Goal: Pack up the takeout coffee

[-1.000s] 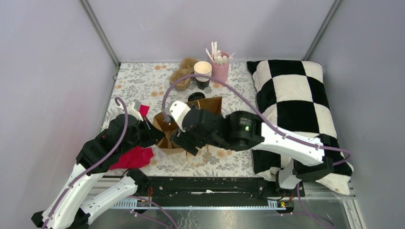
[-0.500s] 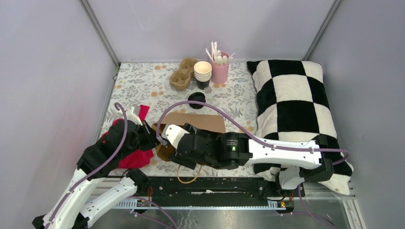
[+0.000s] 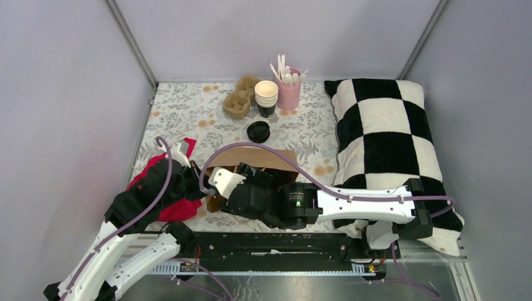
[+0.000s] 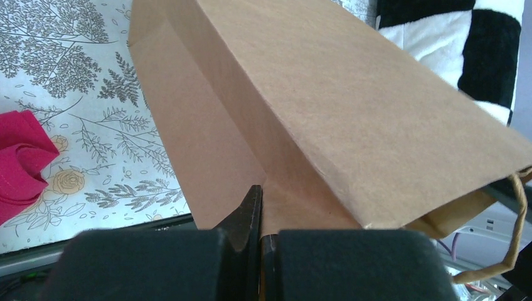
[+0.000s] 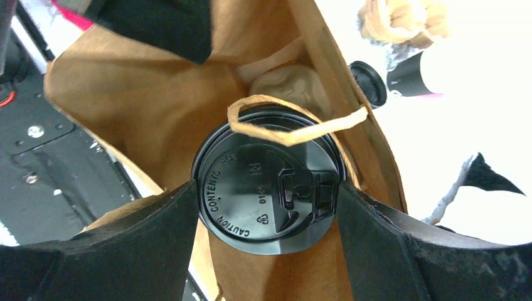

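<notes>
Black plastic fills the middle of my right wrist view: the lid of the takeout coffee (image 5: 268,191). The cup sits inside the mouth of the brown paper bag (image 5: 144,119), and the bag's paper handle (image 5: 295,125) lies across the lid's 12 o'clock edge. My right gripper (image 5: 266,213) holds the cup with its jaws spread wide, one pad at 9 o'clock and one at 3 o'clock. My left gripper (image 4: 260,216) is pinched fully closed on a side fold of the bag.

I judge the packing well along. The cup is in the opening but not yet released, so I have to seat it, let go and draw out.

Only the right wrist view shows the cup. From above, my right wrist covers the bag's mouth at the table's (image 3: 188,113) 6 o'clock, but that view alone shows the stack of cups (image 3: 266,97) at 12 o'clock and the loose lids (image 3: 258,131) between. The left wrist view shows the bag's outside and a red cloth (image 4: 19,163) at 9 o'clock.
</notes>
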Robot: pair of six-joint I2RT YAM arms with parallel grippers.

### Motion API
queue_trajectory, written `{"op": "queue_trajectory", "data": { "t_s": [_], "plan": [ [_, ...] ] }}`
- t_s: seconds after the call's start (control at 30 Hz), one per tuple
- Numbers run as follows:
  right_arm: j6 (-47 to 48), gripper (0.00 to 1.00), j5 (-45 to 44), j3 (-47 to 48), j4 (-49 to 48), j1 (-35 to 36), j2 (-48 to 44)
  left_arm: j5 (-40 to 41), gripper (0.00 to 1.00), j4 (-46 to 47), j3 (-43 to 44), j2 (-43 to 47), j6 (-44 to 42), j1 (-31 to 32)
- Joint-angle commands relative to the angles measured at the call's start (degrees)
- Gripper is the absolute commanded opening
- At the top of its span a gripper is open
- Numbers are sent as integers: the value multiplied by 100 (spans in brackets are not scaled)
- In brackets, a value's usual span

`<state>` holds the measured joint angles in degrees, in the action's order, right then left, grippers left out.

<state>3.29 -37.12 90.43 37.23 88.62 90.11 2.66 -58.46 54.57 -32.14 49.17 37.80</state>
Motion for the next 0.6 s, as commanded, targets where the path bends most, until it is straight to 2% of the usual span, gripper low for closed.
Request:
{"op": "queue_trajectory", "data": {
  "t_s": [0.0,0.17,0.3,0.43,0.57],
  "plan": [
    [344,64,-773,55,-420,32,43,-447,0,205,150,-81,-158,8],
    [786,65,-886,14,-683,37,179,-665,0,203,-104,15,-212,6],
    [904,65,-444,-51,-703,33,170,-659,0,203,-200,4,-254,8],
    [1226,65,-83,-657,-1093,30,-36,-624,0,237,-163,-76,-284,8],
    [1744,63,1,-1355,-1930,27,-257,-635,0,292,-156,-80,-300,12]
  ]
}}
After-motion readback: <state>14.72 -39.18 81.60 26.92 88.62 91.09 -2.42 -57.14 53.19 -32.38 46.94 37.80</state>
